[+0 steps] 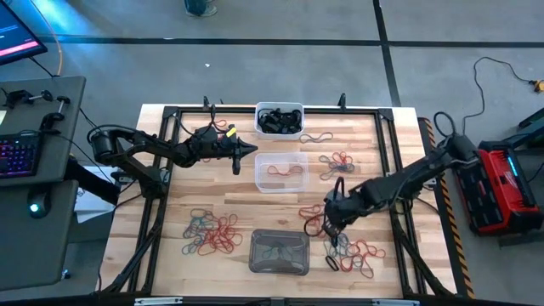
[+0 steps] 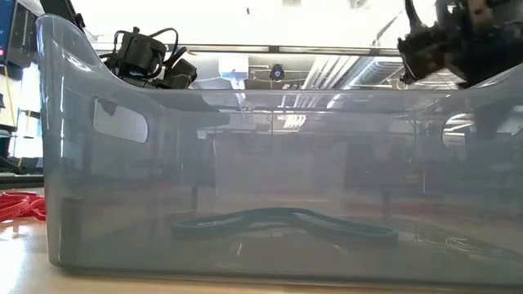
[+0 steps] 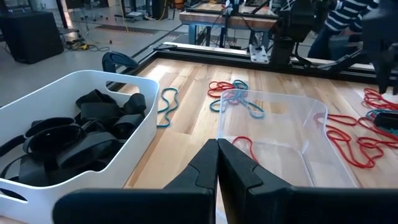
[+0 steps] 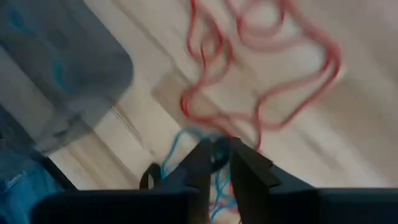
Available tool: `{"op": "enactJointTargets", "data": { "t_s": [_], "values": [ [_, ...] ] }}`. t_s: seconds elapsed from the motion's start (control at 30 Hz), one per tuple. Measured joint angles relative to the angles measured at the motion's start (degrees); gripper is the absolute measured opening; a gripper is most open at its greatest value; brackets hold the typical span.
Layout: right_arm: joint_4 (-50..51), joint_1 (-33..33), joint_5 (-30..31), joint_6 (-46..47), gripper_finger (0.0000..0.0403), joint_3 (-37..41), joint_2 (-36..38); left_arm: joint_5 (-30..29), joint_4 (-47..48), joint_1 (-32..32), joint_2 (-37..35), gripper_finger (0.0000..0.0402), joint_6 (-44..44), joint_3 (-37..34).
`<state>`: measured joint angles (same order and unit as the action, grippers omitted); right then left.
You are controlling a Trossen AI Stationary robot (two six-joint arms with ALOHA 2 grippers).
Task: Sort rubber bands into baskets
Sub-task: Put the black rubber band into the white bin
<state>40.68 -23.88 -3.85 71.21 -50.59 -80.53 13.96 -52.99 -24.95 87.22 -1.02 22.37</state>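
Three baskets stand down the table's middle. The white basket [image 1: 279,109] at the far edge holds black rubber bands. The clear basket [image 1: 293,157] holds a red band [image 3: 245,146]. The grey basket [image 1: 279,252] near the front holds a dark teal band [image 2: 282,220]. My left gripper [image 1: 253,150] hangs shut and holds nothing, just left of the gap between the white and clear baskets. My right gripper [image 1: 333,240] points down over the front-right pile of red, blue and black bands [image 1: 353,251]. Its fingers [image 4: 221,155] stand a little apart, with red and blue bands [image 4: 261,93] below them.
More loose bands lie in a pile at the front left [image 1: 211,234], in a cluster right of the clear basket [image 1: 336,163], and a single teal one [image 1: 314,136] beside the white basket. A black frame [image 1: 170,110] rims the table. A person shows beyond the table [image 3: 348,18].
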Motion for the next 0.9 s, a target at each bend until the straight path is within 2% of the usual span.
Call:
{"op": "enactJointTargets", "data": {
  "t_s": [0.23, 0.43, 0.7, 0.9],
  "values": [
    [0.0, -1.4, -3.8, 5.1, 0.0134, 0.0, -5.2, 0.0, -0.1, 0.0, 0.0, 0.0000, -0.3, 0.3],
    [-0.3, -1.4, -6.3, 5.0, 0.0149, 0.0, -8.5, 0.0, 0.0, 0.0, 0.0, 0.0000, 0.1, 0.3],
    [-2.4, -1.4, -6.7, 1.3, 0.0108, 0.0, -11.0, 0.0, 0.1, 0.0, 0.0, 0.0000, 0.4, 0.3],
    [-2.0, -1.3, -6.2, -4.7, 0.0022, 0.0, -11.1, 0.0, 0.1, 0.0, 0.0, 0.0000, 0.4, 0.3]
  ]
}}
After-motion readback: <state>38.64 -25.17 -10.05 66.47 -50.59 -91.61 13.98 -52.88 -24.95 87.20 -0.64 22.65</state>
